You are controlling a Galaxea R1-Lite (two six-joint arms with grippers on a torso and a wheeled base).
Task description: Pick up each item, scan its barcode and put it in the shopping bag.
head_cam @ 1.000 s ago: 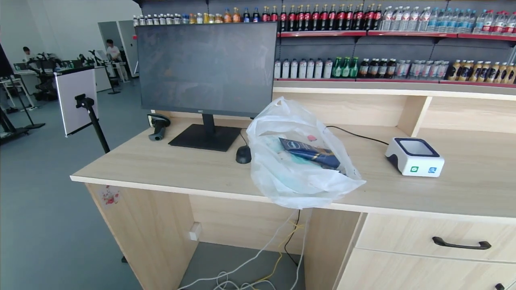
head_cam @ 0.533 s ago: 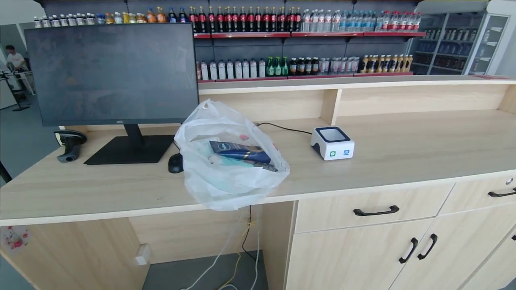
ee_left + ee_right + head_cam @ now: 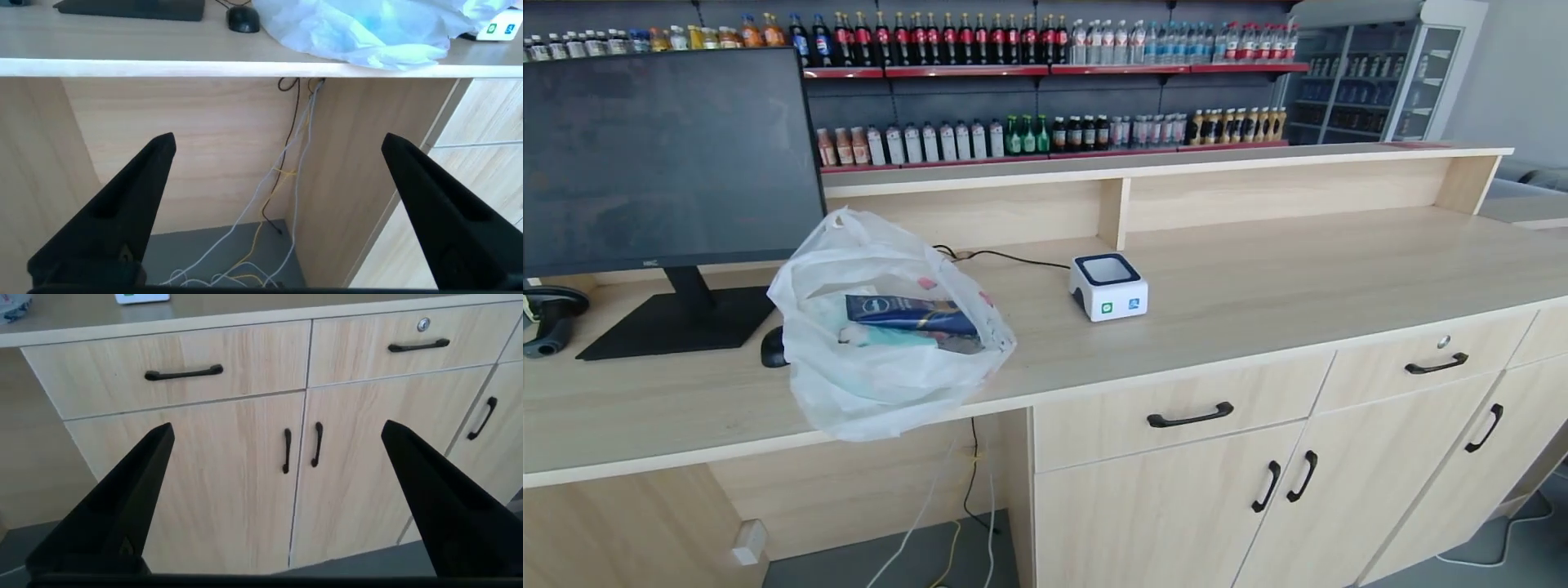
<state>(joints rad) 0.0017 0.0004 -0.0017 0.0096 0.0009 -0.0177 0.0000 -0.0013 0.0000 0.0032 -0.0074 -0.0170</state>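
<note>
The left claw (image 3: 275, 143) and the right claw (image 3: 275, 429) hang low before the cupboard front, each spread wide and holding nothing. Above them the shopping bag (image 3: 849, 392) bulges over the counter (image 3: 1258, 278) edge with a dark blue packet (image 3: 907, 310) inside. Its film looks thin, soft and probably slippery, so the upstanding rim is the best hold. The scanner (image 3: 1107, 286) stands near the bag's right, and the freest room lies beyond it.

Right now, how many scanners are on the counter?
2: the white box scanner right of the shopping bag, and a black handheld scanner at the counter's left end. Another could hide behind the bag.
</note>
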